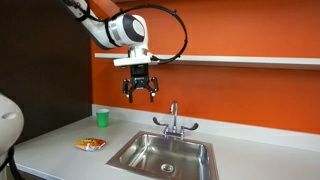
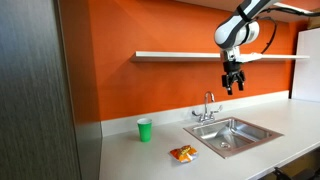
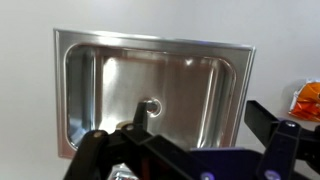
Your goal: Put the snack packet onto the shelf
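We see the gripper (image 1: pixel 140 95) hanging open and empty above the sink (image 1: pixel 128 153), below the shelf (image 1: pixel 240 60). The packet (image 1: pixel 90 144) lies flat on the counter (image 1: pixel 55 150) beside the sink, untouched; we judge the jaws are spread ready to come over and grasp it.

The sink (image 3: pixel 150 95) is brushed, shiny metal; the worktop (image 1: pixel 60 135) looks smooth and matt grey; the snack packet (image 2: pixel 183 153) is glossy, crinkly foil.
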Controlling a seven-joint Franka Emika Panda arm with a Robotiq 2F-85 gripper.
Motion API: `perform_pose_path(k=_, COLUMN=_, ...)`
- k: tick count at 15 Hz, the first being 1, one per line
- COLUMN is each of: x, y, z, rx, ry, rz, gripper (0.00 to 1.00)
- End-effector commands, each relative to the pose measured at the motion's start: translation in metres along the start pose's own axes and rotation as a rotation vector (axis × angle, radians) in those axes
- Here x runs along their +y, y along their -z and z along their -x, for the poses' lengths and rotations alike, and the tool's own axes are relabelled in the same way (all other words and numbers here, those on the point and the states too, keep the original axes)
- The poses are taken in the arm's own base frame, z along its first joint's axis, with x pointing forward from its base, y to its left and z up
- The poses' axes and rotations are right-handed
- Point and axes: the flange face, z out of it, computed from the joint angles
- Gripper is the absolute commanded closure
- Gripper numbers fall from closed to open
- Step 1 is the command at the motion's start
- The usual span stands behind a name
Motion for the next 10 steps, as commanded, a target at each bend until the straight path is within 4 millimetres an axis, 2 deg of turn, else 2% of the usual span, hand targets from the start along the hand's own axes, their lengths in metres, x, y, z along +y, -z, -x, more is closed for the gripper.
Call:
perform_pose_path(k=1, x=-0.032, y=0.004, z=-0.023, rx=0.017, ry=0.13, rz=0.002, gripper=0.0)
perform_pose_path(k=6, x=-0.079, y=-0.001, z=-0.049, rx=0.012, ry=0.2, rz=-0.025, gripper=0.0)
perform_pose_path(k=10, x=-0.108, y=-0.023, z=-0.068, rx=-0.06, ry=0.119, rz=-0.069, gripper=0.0)
